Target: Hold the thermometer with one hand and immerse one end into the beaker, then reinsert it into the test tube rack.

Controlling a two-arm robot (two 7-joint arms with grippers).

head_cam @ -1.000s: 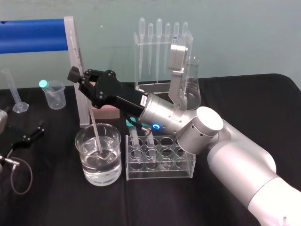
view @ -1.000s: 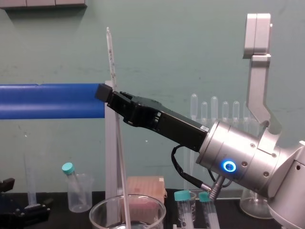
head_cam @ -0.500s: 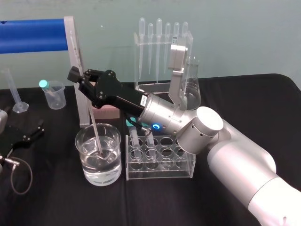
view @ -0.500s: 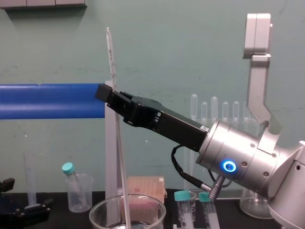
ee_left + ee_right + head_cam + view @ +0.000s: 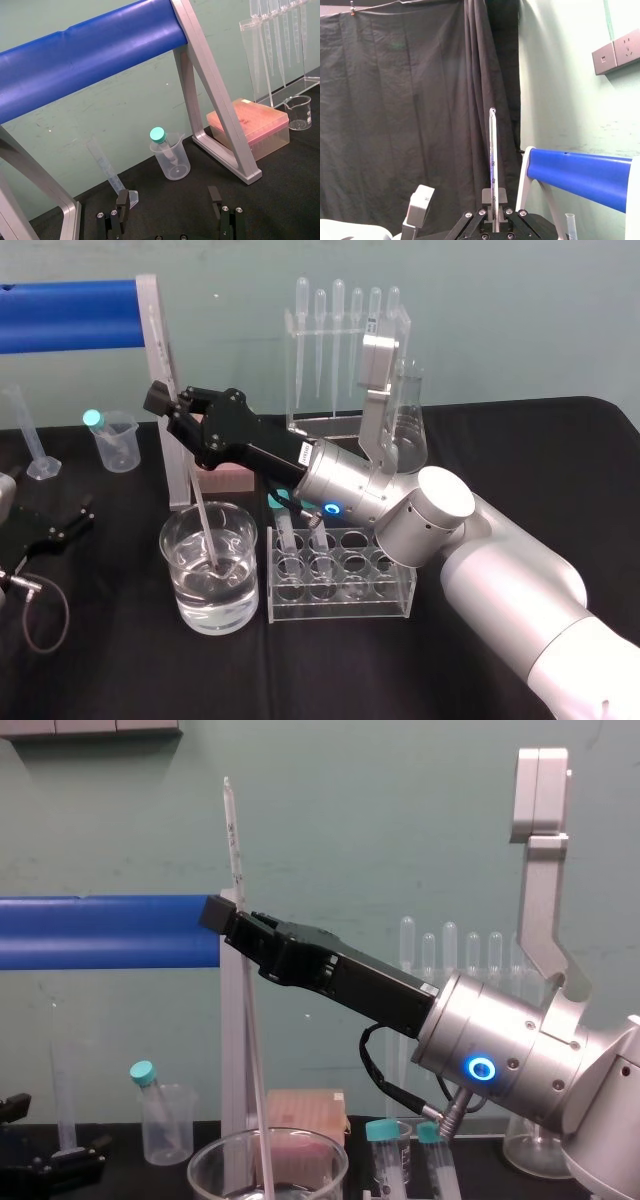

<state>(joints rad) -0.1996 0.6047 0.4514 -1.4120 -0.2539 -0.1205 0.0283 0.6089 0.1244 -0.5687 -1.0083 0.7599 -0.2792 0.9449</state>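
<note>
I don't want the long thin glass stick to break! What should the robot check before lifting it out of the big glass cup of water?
1. Grip: right gripper shut on the long, thin whitish glass thermometer: ok.
2. Dip: its lower end is inside the wide clear glass beaker, down in the water: ok.
3. Free holes: the clear plastic test tube rack beside the beaker has front holes that look empty: ok.
4. Clearance past the two teal-capped tubes in the rack's back row: cannot tell.
5. Left gripper open, held still above the black table, away from the beaker: ok.
</note>
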